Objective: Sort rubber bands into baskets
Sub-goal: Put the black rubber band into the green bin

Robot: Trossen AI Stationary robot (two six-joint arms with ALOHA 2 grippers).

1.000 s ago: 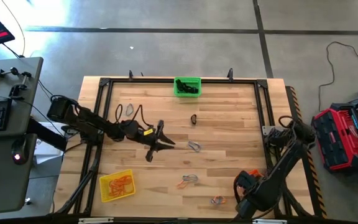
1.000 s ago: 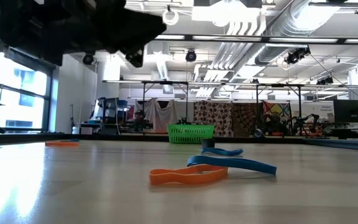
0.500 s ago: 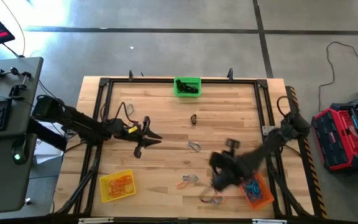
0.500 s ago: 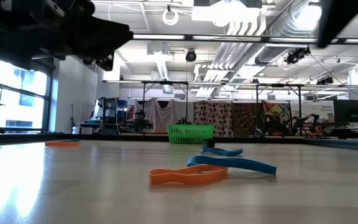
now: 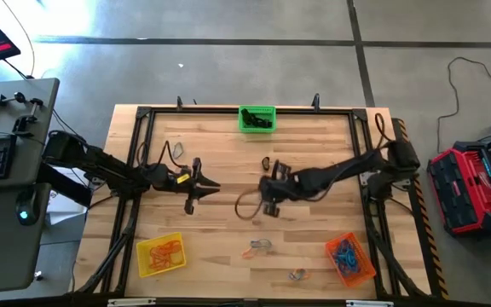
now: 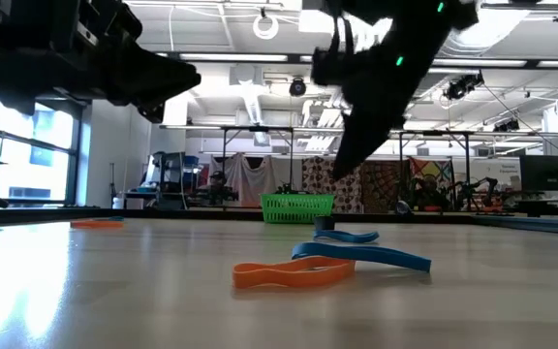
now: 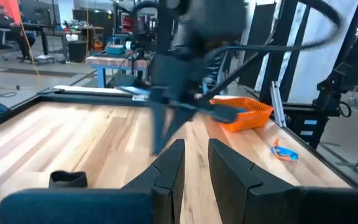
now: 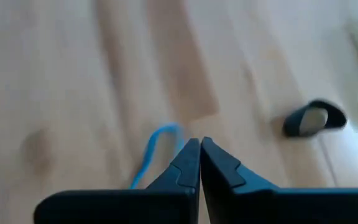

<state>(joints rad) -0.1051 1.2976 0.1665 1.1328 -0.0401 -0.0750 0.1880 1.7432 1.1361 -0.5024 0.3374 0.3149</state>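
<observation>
My right gripper [image 5: 267, 194] hangs shut over the middle of the table, slanting down, clear of the wood [image 6: 349, 155]. In its wrist view a blue rubber band [image 8: 156, 148] lies flat just beside the fingertips [image 8: 199, 147], and a black band [image 8: 314, 119] lies farther off. My left gripper [image 5: 197, 189] waits left of centre, level and above the table, its fingers [image 7: 196, 163] a little open with nothing between them. The green basket [image 5: 257, 118] stands at the far edge, the yellow basket [image 5: 160, 254] near left, the orange basket [image 5: 350, 259] near right.
More bands lie loose: an orange one with a blue-grey one [image 5: 259, 247], another pair near the front edge [image 5: 297, 275], and a grey one at the far left [image 5: 170, 153]. A black frame [image 5: 139, 170] runs around the table. A slack cable loop [image 5: 245, 205] hangs by the right gripper.
My right gripper has swung fast from over the orange basket at the near right corner toward the table's middle, turning and tipping down as it went; the orange basket now shows uncovered. My left gripper has drawn back a little toward the table's left edge.
</observation>
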